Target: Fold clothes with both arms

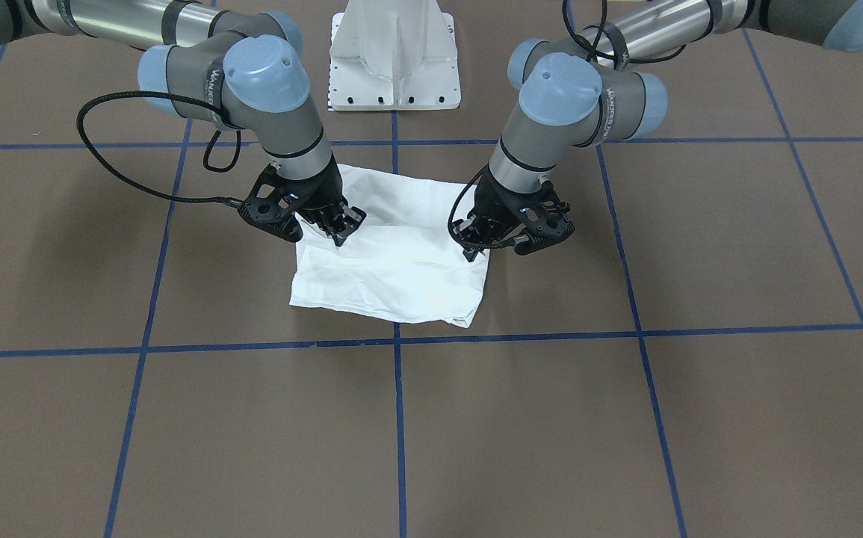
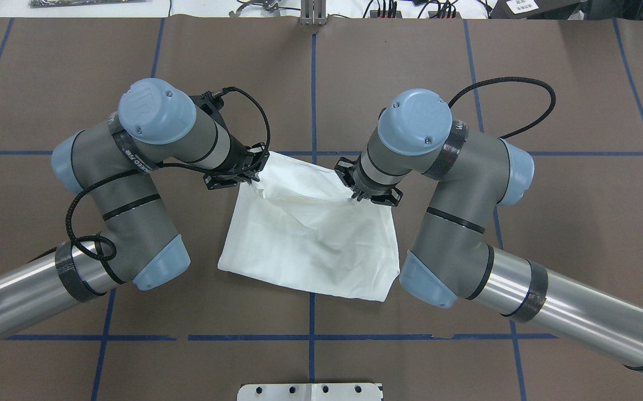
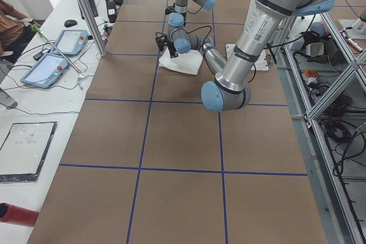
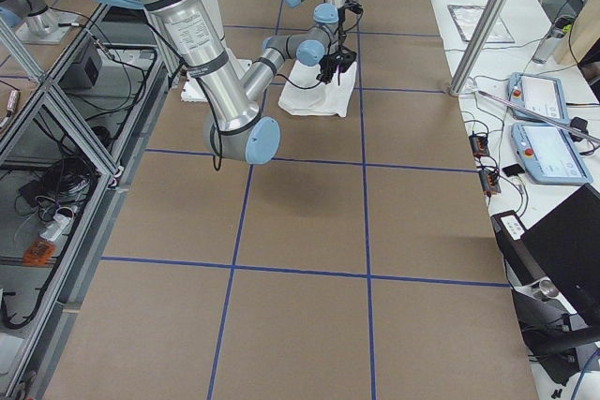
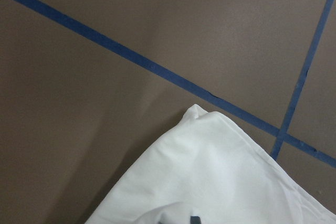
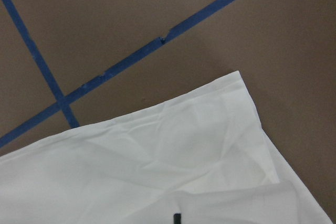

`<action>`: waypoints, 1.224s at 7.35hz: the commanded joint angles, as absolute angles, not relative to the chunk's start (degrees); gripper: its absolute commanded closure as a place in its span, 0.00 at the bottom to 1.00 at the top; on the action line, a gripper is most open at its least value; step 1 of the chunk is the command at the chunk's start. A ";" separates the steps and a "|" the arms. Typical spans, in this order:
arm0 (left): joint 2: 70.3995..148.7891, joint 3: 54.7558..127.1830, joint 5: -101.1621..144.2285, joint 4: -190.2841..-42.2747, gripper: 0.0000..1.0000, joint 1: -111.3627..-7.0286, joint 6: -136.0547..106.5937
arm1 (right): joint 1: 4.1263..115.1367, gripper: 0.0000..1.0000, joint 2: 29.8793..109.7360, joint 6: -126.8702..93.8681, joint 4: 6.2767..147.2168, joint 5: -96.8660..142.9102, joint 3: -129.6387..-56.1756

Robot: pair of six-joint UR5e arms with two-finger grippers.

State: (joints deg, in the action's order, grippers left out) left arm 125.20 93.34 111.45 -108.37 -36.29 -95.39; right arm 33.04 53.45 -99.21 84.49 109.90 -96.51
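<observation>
T-shirt point(image 1: 394, 273) is folded to a rough rectangle, partly lifted off the table point(image 1: 663, 418) at mid-table. It lies between two cross lines of blue tape point(image 1: 399, 418), with one corner almost on the operator-side line. The white pedestal base point(image 1: 395, 60) stands apart from it on the robot side.

View differences:
- Front-facing: the only view with both sets of fingertips clear. It also shows a shadowed step across the cloth between the two grippers.
- Overhead: wrists and joint caps hide most of each gripper. It shows the full outline of the shirt, plus a crease and puckering running from one gripper toward the other.
- Side views: shirt and grippers are far and small, so the jaws are not readable. The near arm blocks part of the scene. Teach pendants point(image 3: 57, 55) lie on the bench beside the table.
- Wrist cams: each shows one shirt corner lying on the brown surface close to a tape line. Only a dark sliver of finger shows at the bottom edge.

Claws:
- Left gripper point(image 1: 471, 252): tips drawn together to a point, no gap visible. They are on the cloth right at the shirt's edge on the robot's left. Looks like a pinch on the fabric.
- Right gripper point(image 1: 339, 233): tips likewise pressed together, on the cloth a bit in from the edge on the robot's right. The fabric bunches slightly there, which also reads as a pinch.
- How many layers each one has, I cannot tell.
</observation>
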 commanded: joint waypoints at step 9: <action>120.01 95.51 112.06 -107.58 0.00 -45.51 -79.62 | 40.05 0.00 55.53 -85.52 85.42 114.08 -99.58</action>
